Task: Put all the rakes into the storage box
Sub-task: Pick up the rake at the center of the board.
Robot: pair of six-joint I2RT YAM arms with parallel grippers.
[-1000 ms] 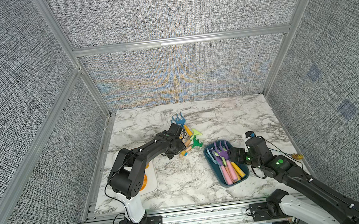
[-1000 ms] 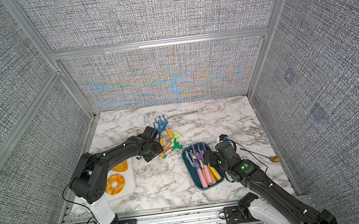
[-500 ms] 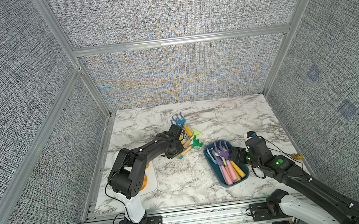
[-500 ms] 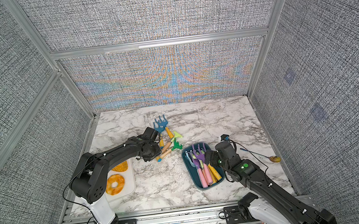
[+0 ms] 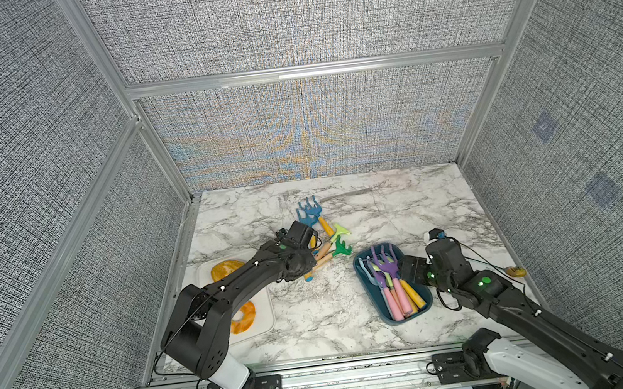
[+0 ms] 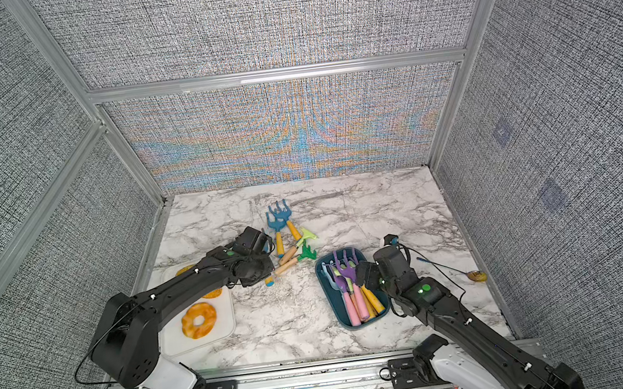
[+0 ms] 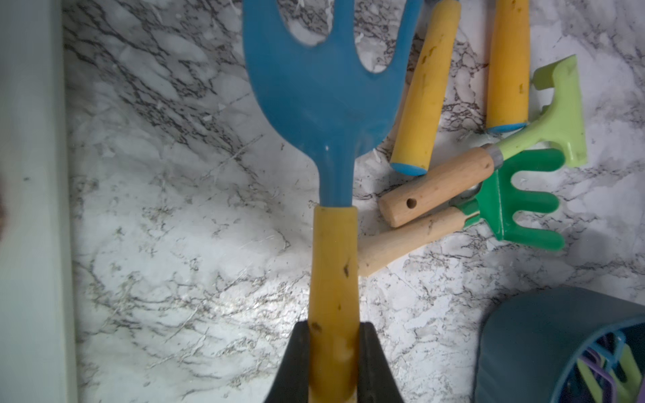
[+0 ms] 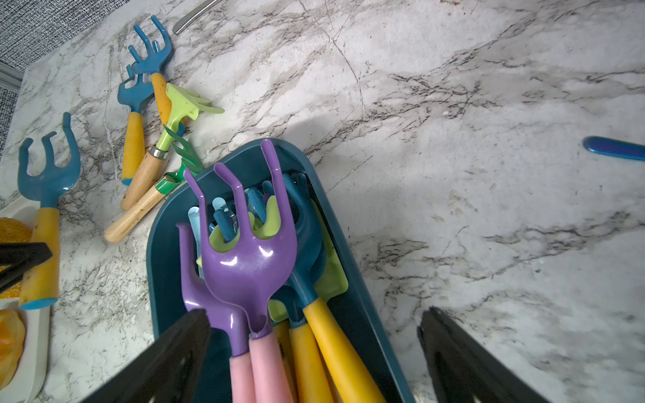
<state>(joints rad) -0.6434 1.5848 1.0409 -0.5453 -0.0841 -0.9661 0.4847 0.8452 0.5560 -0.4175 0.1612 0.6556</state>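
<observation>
The left gripper (image 7: 333,335) pinches the blue rake (image 7: 324,104) by its yellow handle, leaving the tined head free for insertion, beside the loose rakes (image 7: 424,87) and outside the storage box (image 8: 164,251), over which the right gripper (image 8: 314,314) hangs, jaws spread and empty.

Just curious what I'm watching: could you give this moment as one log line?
left hand: shut on blue rake | right hand: open by storage box | rake: not yet boxed
</observation>
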